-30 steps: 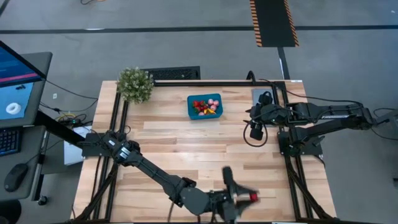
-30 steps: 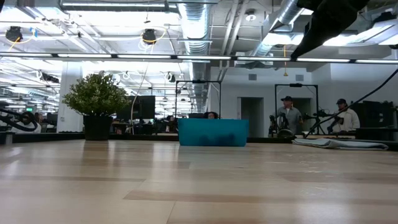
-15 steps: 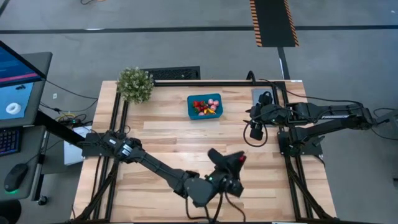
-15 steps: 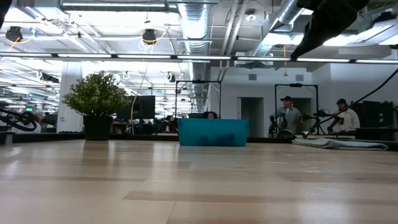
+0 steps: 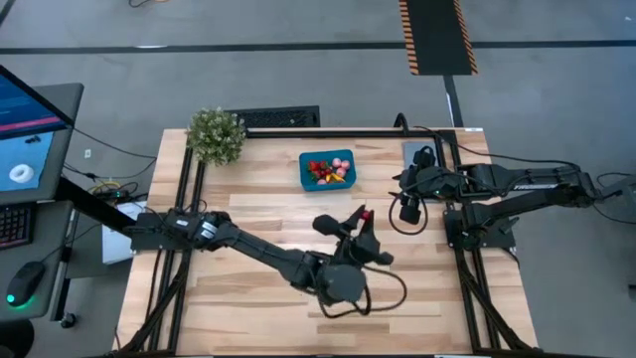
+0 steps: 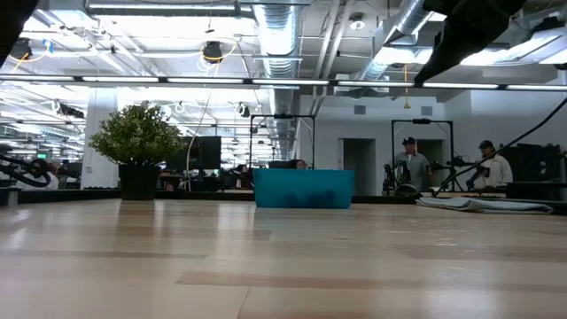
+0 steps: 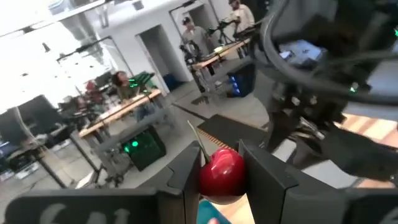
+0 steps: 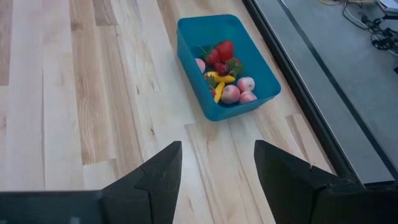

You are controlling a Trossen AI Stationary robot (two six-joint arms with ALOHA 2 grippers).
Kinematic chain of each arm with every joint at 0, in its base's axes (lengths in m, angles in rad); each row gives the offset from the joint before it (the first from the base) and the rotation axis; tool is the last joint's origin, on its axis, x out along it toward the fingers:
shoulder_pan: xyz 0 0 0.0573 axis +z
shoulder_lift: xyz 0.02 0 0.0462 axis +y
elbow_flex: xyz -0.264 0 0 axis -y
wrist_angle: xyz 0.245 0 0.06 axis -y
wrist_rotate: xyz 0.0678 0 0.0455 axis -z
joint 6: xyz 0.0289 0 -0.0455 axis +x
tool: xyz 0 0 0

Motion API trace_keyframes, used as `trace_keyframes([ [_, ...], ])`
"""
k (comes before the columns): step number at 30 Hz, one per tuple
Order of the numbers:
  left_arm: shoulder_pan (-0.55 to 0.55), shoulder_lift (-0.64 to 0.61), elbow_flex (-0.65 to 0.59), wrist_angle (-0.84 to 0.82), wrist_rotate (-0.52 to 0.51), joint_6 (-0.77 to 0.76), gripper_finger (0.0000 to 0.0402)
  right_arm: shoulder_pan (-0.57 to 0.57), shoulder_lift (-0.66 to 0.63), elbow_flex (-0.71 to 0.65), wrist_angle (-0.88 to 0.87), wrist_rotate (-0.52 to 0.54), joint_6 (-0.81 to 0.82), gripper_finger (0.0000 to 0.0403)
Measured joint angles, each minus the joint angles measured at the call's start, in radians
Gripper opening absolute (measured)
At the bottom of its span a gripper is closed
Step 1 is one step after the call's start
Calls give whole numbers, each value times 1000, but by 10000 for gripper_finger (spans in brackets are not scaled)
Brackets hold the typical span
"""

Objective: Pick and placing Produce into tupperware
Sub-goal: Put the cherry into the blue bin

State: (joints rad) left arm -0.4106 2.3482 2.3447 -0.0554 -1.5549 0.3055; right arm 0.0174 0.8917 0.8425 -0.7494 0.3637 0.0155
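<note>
High view: the left gripper (image 5: pixel 360 221) is raised over the middle of the wooden table (image 5: pixel 258 224), its jaws closed most of the way on a dark red cherry (image 7: pixel 221 175), which the left wrist view shows pinched between the two fingers. The teal tupperware (image 5: pixel 327 170) sits near the table's far edge, apart from that gripper, with strawberries (image 8: pixel 222 52), pink pieces (image 8: pixel 239 91) and small yellow pieces inside. The right gripper (image 8: pixel 217 165) waits at the table's right side, jaws wide apart and empty, facing the tupperware.
</note>
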Motion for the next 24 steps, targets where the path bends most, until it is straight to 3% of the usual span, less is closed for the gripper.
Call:
trace_keyframes([
  [3, 32, -3, 0, -218, 112, -249, 92, 0, 0, 0, 0, 0, -23, 225],
  [7, 97, -33, 0, -667, 387, -770, 92, 0, 0, 0, 0, 0, -25, 225],
  [10, 139, -31, 0, -985, 449, -1080, 92, 0, 0, 0, -1, 0, -24, 225],
  [13, 169, -31, -14, -1199, 464, -1276, 92, 0, 0, 0, 1, 0, -25, 225],
  [15, 193, -39, -16, -1318, 503, -1359, 92, 0, 0, 0, 4, 0, -25, 225],
  [18, 240, -45, -17, -1373, 539, -1385, 92, 0, 0, 0, 3, 0, -24, 225],
  [24, 366, -45, -27, -1346, 698, -1235, 92, 0, 0, 0, 2, 0, -24, 225],
])
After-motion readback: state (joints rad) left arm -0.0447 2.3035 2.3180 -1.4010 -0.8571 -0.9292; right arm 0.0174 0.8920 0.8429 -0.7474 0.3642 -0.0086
